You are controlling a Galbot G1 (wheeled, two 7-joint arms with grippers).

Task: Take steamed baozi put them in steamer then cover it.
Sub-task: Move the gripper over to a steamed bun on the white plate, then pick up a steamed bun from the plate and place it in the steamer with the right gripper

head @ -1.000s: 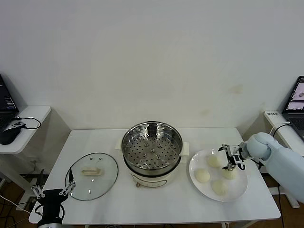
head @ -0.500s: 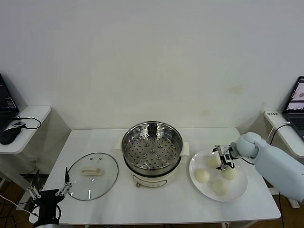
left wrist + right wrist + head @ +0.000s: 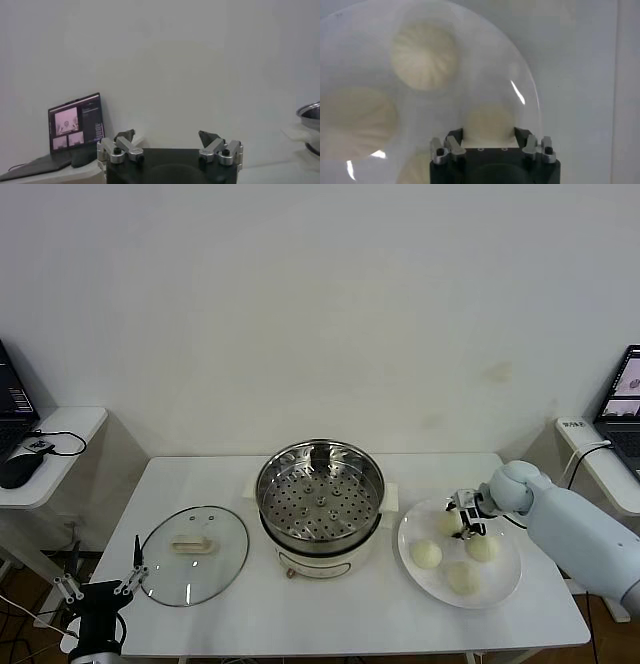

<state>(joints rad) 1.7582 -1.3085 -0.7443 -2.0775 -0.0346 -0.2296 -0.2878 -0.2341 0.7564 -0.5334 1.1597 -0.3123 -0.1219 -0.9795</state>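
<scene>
Since a second ago the right gripper (image 3: 467,515) has slid toward the steamer (image 3: 320,502), its fingers (image 3: 454,141) now closing on either side of the back baozi (image 3: 489,123). Four baozi sit on the white plate (image 3: 505,577); one cover (image 3: 195,555) lies on the table, and the left gripper (image 3: 170,142) hangs wide open below its front-left corner.

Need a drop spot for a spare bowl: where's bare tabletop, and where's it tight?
Free: the table's front strip below lid, steamer and plate; the back corners, left behind the lid and right behind the plate. Tight: the gaps either side of the steamer, and the plate, with four baozi and the right claw around one.
</scene>
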